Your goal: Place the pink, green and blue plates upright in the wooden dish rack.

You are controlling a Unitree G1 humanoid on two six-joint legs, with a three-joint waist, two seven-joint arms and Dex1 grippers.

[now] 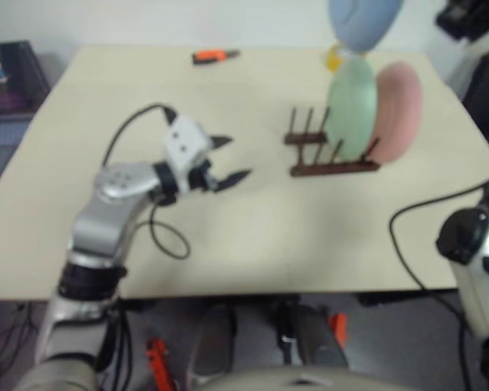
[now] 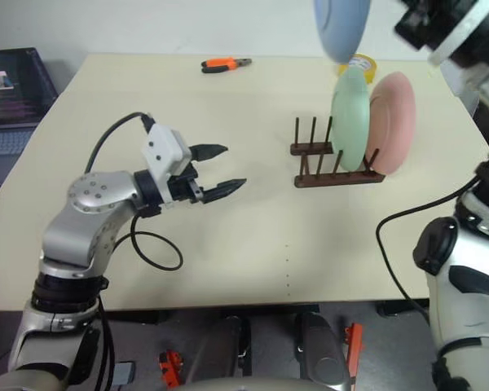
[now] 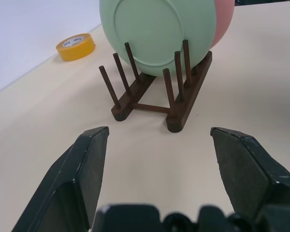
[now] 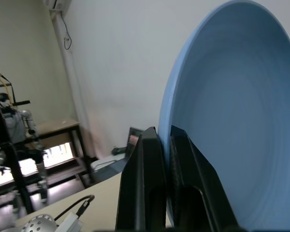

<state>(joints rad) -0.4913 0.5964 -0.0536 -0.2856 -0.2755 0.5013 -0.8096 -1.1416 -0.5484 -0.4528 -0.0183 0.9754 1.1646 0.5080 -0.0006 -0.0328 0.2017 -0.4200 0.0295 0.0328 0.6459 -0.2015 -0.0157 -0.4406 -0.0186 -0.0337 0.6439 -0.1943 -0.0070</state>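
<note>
From the head camera I see my left gripper (image 2: 222,169) open and empty over the table (image 2: 253,236), with the rack (image 2: 334,167) off beyond its fingertips holding the green plate (image 2: 350,118) and pink plate (image 2: 391,110) upright. The blue plate (image 2: 341,24) hangs above the rack.

My left wrist camera looks between spread fingers (image 3: 82,174) at the rack straight ahead; a tape roll (image 3: 75,46) lies beyond.

My right wrist camera shows the right gripper (image 4: 166,145) clamped on the blue plate's rim.

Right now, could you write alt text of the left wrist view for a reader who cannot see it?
A round mint green plastic plate stands upright in a small dark brown wooden dish rack, with a pale pink plate behind it. The open left end effector faces the rack; a yellow tape roll lies beyond.
</note>
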